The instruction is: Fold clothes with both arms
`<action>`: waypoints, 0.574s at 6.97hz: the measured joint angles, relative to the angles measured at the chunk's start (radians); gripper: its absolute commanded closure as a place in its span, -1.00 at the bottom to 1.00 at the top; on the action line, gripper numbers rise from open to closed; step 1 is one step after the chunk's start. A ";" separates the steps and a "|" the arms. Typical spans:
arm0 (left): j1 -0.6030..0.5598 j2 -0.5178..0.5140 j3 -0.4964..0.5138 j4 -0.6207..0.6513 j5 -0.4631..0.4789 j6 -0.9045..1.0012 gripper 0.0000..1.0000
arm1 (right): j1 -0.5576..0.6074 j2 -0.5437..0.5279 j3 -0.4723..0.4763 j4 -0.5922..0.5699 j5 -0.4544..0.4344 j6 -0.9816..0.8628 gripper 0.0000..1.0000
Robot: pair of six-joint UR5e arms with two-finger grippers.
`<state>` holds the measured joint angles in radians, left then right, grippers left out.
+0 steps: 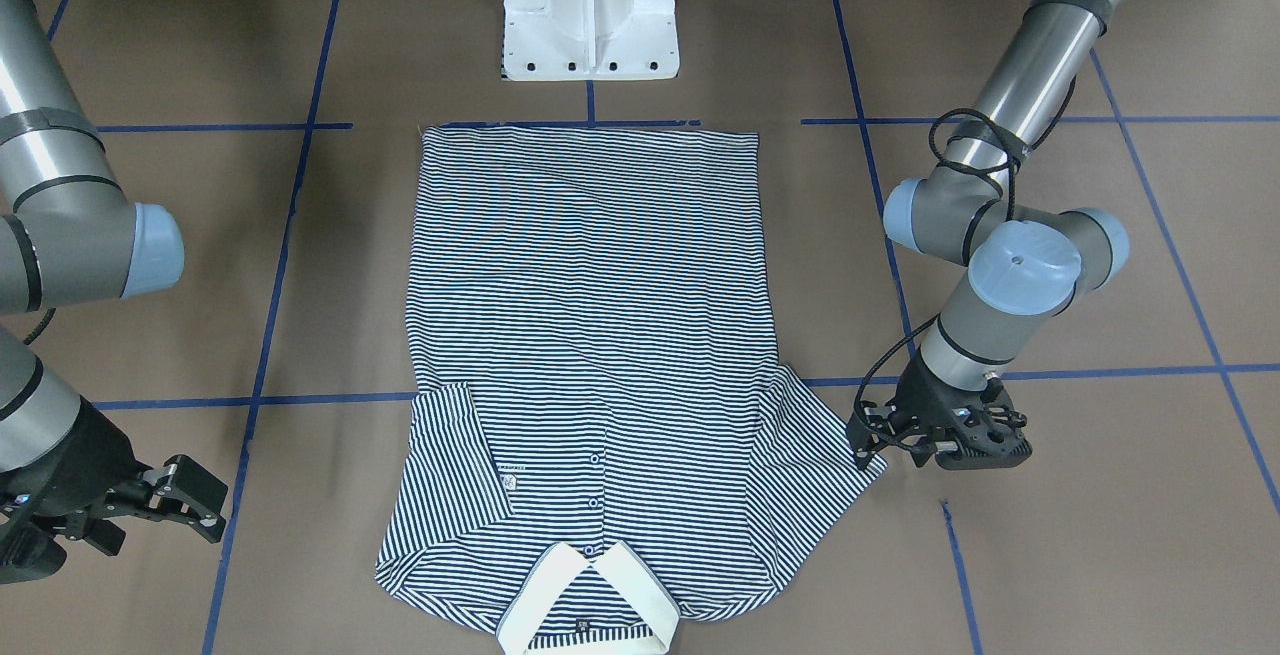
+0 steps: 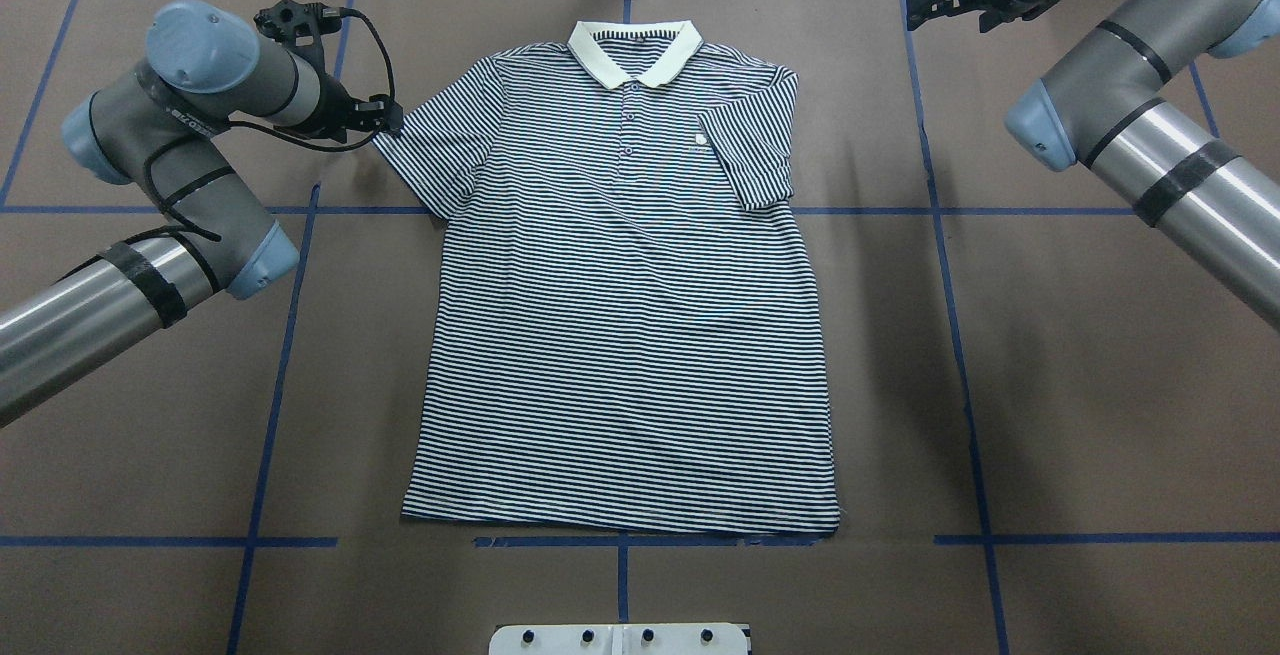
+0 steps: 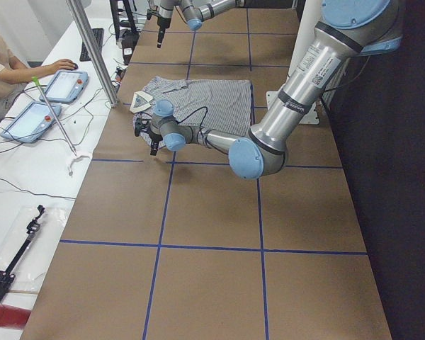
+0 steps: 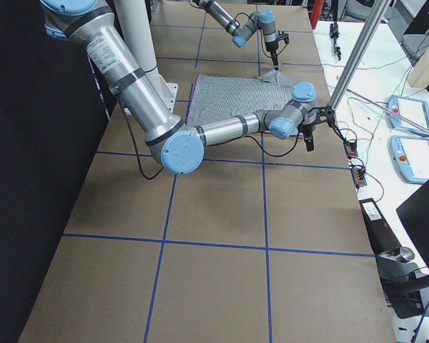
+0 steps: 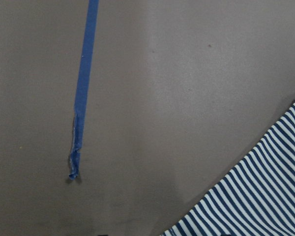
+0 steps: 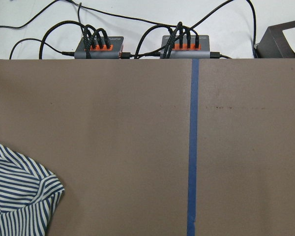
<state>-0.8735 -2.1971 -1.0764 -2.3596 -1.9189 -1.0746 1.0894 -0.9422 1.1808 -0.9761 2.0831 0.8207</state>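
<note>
The shirt (image 2: 620, 315) lies flat on the table (image 2: 1050, 385), front side up, in the middle between the two arms. Its collar (image 2: 635, 50) is at the far side from the robot and its hem is at the near side, close to the white base (image 1: 590, 10). The sleeve on the robot's right (image 2: 750, 150) is folded inward over the chest and its edge lies just beside the small logo. The sleeve on the robot's left (image 2: 440, 150) is spread out flat to the side. The left gripper (image 2: 388, 117) is low at the outer edge of this spread sleeve, with its tips at the cloth. Its fingers are apart, but I cannot tell if they touch the sleeve. Its wrist camera shows only brown table, a blue tape line (image 5: 83, 88) and a corner of striped cloth. The right gripper (image 2: 915, 3) is apart from the shirt, near the far edge of the table beside the shoulder. Its fingers are spread and nothing is between them. Its wrist camera shows a small piece of the shirt at the lower left and two grey cable hubs (image 6: 99, 45) beyond the table edge.
</note>
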 measured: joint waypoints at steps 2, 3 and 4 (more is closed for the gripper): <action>0.006 -0.006 0.003 0.000 0.000 -0.001 0.99 | 0.000 -0.002 0.002 0.001 -0.001 0.000 -1.00; 0.006 -0.009 0.006 0.001 0.000 0.000 1.00 | 0.000 -0.005 0.003 0.002 -0.001 0.000 -1.00; 0.008 -0.015 0.013 0.001 0.000 0.000 1.00 | 0.000 -0.008 0.004 0.002 -0.001 0.000 -1.00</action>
<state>-0.8659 -2.2121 -1.0637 -2.3582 -1.9187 -1.0743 1.0896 -0.9503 1.1849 -0.9741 2.0817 0.8203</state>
